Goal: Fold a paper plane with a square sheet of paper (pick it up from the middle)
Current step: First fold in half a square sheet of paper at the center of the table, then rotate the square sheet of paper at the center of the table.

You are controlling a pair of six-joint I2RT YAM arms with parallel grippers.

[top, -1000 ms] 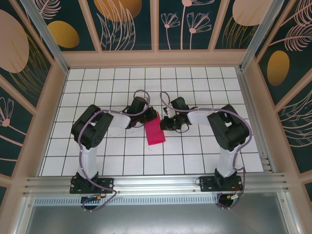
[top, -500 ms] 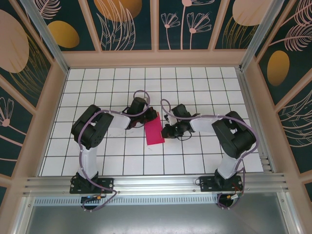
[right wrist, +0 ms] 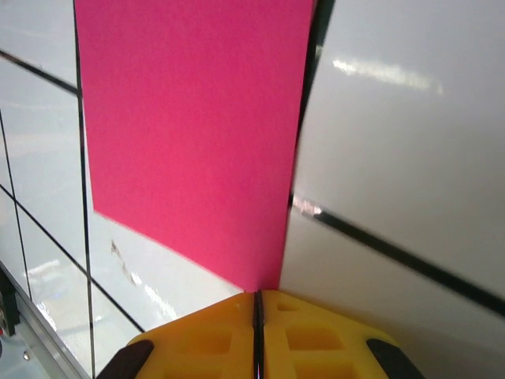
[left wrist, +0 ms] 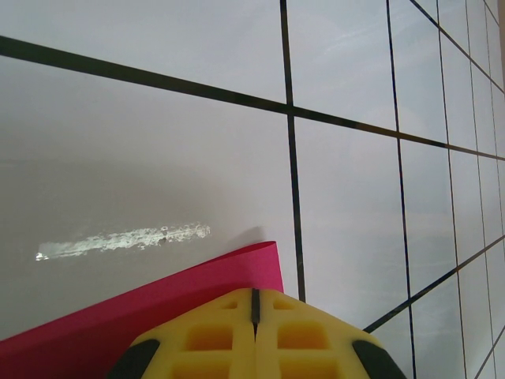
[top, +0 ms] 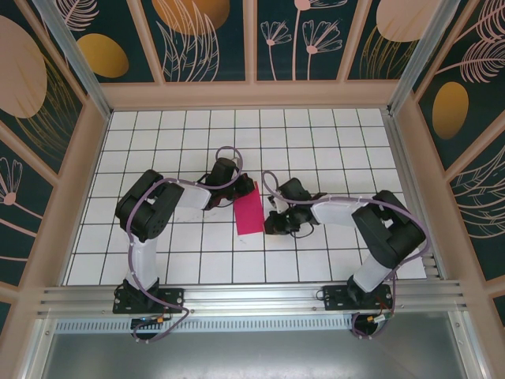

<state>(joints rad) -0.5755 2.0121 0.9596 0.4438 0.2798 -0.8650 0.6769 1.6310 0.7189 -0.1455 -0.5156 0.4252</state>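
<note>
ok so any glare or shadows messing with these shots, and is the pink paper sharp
Left wrist: a bright glare streak smears the white table just beyond the pink paper, whose corner throws a faint shadow. Right wrist: a smaller glare patch on the tile right of the paper, whose edges look crisp. Top external: even light, no hot spot on the paper.

Inspection is finding nothing legible: no lettering, number, label or brand mark is showing on the square sheet of paper point(top: 249, 212), the gridded table point(top: 316, 134) or the painted walls point(top: 331, 39).
</note>
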